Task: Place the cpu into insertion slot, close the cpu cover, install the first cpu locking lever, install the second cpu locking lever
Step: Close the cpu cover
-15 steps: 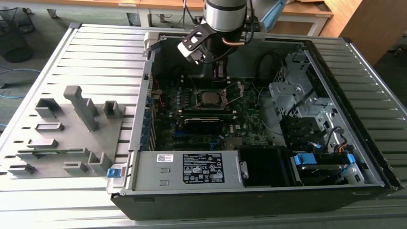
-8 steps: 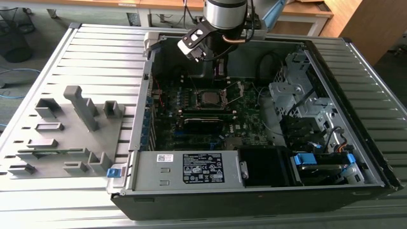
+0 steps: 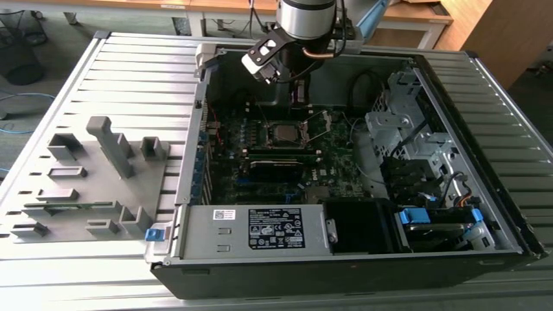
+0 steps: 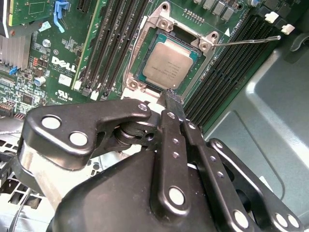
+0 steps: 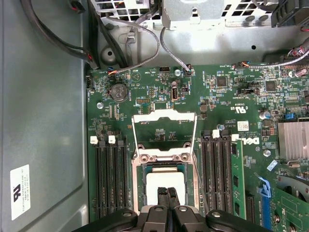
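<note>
Already socketed, the dull silver square cpu (image 4: 169, 65) sits by the black gripper (image 4: 171, 95), fingers clenched empty; the first wrist view shows the silvery frame cpu cover (image 5: 164, 116) open. Slatted grey metal table (image 3: 129, 65), wooden desks (image 3: 415, 11) behind.

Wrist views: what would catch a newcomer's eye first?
The silver cpu lies in its socket on the green board, with the black pincer shut close above it. In the first wrist view the cover is swung open off the socket.
</note>
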Motion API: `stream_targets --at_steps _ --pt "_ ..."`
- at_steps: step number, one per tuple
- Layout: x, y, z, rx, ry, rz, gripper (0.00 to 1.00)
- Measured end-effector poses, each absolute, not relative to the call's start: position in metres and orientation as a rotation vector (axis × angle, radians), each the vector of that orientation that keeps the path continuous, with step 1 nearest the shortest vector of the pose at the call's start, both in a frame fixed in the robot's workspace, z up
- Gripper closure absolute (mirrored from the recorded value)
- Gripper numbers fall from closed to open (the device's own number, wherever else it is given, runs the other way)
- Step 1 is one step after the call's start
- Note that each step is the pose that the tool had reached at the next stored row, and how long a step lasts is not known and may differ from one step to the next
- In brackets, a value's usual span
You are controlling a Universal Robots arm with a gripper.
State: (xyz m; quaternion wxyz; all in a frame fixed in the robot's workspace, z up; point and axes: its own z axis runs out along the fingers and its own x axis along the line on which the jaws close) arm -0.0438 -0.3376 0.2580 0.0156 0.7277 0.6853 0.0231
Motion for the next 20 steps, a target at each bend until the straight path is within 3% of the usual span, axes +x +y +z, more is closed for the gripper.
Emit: stream_targets --at_steps 20 --pt "-0.0376 -0.3376 0.2590 2.264 2.132 0.072 0.89"
